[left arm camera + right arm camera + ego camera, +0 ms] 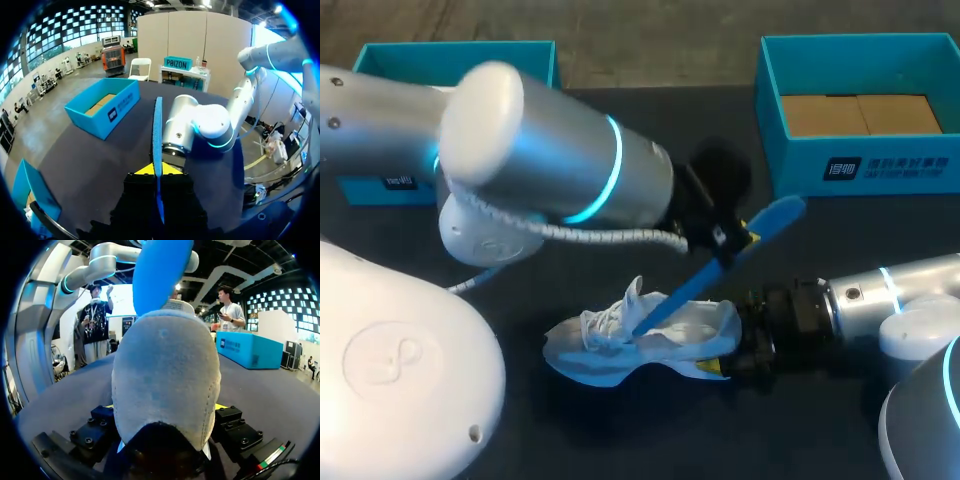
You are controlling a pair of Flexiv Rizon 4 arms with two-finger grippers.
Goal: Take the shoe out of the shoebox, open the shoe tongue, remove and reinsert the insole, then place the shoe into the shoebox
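Head view: left fingers (748, 238) nearly closed, pinching insole (705, 278); right fingers (713, 369) clamping shoe (650, 335) heel.

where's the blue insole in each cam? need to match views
Head view: blue insole slants up-right out of the white shoe, clamped in the left gripper.
Left wrist view: insole edge-on between the fingers, pointing ahead.
Right wrist view: insole rises above the shoe heel.
Landmarks: shoe (head, right wrist); cardboard-lined shoebox (head, left wrist).
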